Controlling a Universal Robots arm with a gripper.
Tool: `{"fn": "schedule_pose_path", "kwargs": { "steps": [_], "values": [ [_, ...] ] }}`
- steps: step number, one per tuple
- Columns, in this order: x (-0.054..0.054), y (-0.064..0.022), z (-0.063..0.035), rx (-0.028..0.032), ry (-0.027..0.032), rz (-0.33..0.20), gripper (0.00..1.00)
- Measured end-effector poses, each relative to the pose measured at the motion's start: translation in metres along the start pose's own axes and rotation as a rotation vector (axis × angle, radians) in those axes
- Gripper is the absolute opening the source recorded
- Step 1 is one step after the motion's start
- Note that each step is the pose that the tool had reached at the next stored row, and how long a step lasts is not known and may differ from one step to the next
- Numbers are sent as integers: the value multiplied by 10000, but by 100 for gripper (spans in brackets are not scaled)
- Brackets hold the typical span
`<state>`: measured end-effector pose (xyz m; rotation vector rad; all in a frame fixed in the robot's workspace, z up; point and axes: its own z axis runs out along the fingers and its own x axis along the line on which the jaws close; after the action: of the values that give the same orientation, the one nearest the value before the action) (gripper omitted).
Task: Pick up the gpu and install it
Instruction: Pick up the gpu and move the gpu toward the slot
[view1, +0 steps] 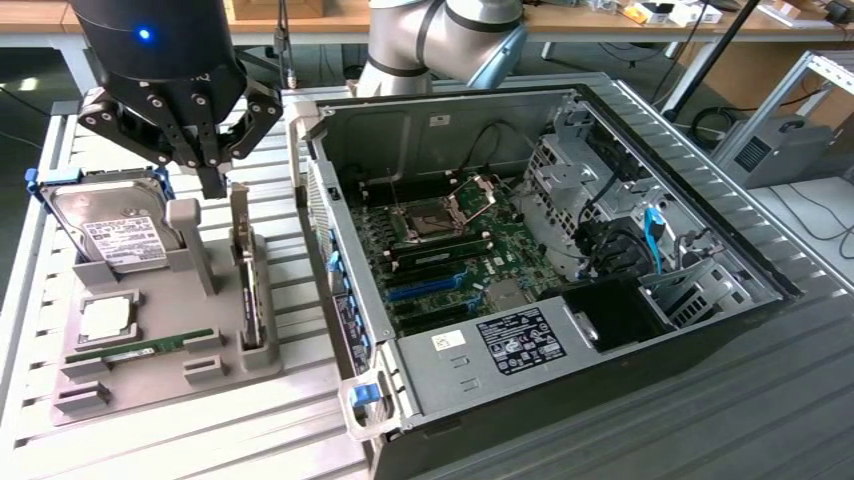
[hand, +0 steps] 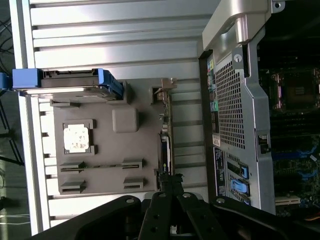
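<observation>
One black sticker (view1: 514, 340) with white print is seen on the near part of the open computer case (view1: 400, 110) (hand: 232, 105), and one small white sticker (view1: 450, 340) lies just beside it; neither can be read. A white label is carried on the one hard drive (view1: 114, 225) (hand: 70, 82), which is framed in blue, but its lettering is too small to be made out. Pale letters are printed on the black body of the hand (view1: 214, 188) (hand: 171, 181), and these too cannot be read with certainty.

One grey holder (view1: 160, 375) (hand: 107, 150) is set on the slatted metal desk (view1: 267, 430) (hand: 115, 35), at the exterior view's left of the case. Four parts are counted in it: the hard drive propped at the far end, one square processor chip (view1: 104, 318) (hand: 77, 137), one green RAM stick (view1: 140, 347) stood on its long edge towards the near end, and the gpu (view1: 248, 300) (hand: 165, 145). The gpu is stood on its long edge in a slot along the side of the holder nearest the case.

The hand is held over the far part of the holder, above the gpu's line. Its fingers are pressed together and nothing is seen between them. Whether the card is touched cannot be told.

One grey arm (view1: 427, 40) is seen beyond the case.
</observation>
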<state>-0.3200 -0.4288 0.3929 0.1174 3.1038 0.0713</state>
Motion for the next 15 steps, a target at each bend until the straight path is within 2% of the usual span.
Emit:
{"fn": "schedule_pose_path", "kwargs": {
  "steps": [9, 10, 11, 13, 14, 15],
  "values": [
    [0, 0, 0, 0, 0, 0, 11],
    [0, 0, 0, 0, 0, 0, 17],
    [0, 0, 0, -1, 0, 0, 17],
    [0, 0, 0, 0, 0, 0, 30],
    [0, 0, 0, 0, 0, 0, 30],
    [0, 0, 0, 0, 0, 0, 36]
  ]
}}
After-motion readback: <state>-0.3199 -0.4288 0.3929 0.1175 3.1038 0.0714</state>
